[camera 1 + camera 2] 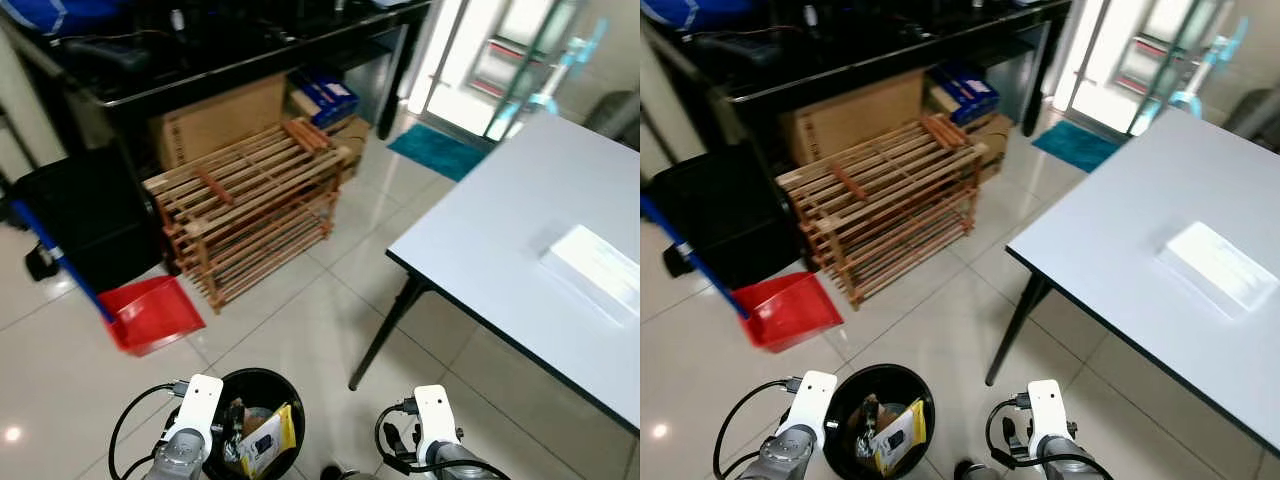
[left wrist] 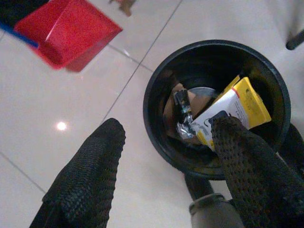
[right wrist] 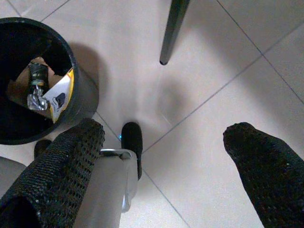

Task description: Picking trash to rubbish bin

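Tiled floor [image 1: 300, 330]; packet [image 2: 232, 111] writing unreadable.

black round bin [image 2: 156, 99] upright on floor, holding wrappers [image 2: 232, 111].

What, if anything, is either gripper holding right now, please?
Nothing is held: the left gripper is open above the black bin, and the right gripper is open over the bare floor.

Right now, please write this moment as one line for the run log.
bin: trash inside, yellow packet on top | left gripper: open, empty, above bin | right gripper: open, empty, over floor
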